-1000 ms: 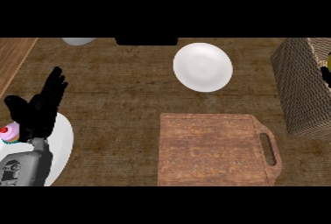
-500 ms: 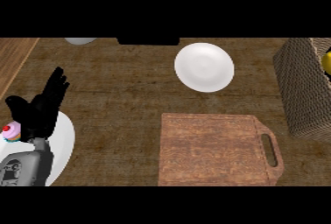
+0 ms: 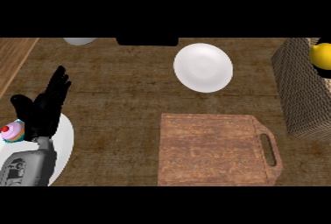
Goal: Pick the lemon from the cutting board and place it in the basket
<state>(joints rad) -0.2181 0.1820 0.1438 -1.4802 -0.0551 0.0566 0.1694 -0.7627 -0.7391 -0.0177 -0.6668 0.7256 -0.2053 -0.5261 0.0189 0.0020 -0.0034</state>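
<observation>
The right hand holds the yellow lemon (image 3: 321,55) over the woven basket (image 3: 302,94) at the surface's right edge. The brown wooden cutting board (image 3: 213,151) lies bare. The black left hand (image 3: 45,109) rests open, holding nothing, at the left edge.

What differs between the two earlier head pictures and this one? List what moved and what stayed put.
Only the right hand and the lemon clearly moved. The lemon has moved left over the basket at the right edge. The left hand stays open, fingers up, resting at the left; it may have shifted very slightly. The cutting board still lies bare, and the white plate and the cupcake are unchanged. The right hand is partly in view, holding the lemon.
</observation>
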